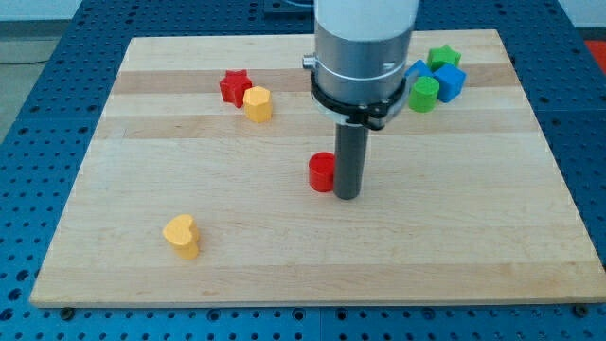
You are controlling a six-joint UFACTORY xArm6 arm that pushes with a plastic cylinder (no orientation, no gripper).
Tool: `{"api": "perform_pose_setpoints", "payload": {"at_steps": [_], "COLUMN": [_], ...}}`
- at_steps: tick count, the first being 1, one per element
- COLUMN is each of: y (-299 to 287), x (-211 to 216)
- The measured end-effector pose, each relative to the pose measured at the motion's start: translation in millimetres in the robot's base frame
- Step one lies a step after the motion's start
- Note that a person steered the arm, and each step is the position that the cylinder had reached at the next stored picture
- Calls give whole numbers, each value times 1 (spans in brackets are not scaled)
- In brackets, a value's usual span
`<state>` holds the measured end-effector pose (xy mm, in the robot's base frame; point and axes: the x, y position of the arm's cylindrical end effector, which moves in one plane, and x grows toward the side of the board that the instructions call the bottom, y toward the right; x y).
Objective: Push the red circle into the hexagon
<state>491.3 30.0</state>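
The red circle [322,171] stands near the middle of the wooden board [189,133]. My tip [347,195] is down on the board right beside the red circle, on its right, touching or nearly touching it. A yellow hexagon-like block [258,103] sits up and to the left of the red circle, next to a red star [234,87]. The rod and the arm's grey body hide part of the board behind them.
A yellow heart-like block [181,236] lies at the view's lower left. At the upper right is a cluster: a green star [442,59], a blue cube [450,82], a green cylinder [424,94] and a blue block [415,70] partly hidden by the arm.
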Motion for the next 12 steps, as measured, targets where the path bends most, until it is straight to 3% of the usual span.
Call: {"api": "perform_pose_setpoints", "payload": {"at_steps": [7, 8, 10, 12], "y": [-124, -137, -113, -111], "x": [-86, -78, -4, 103]}}
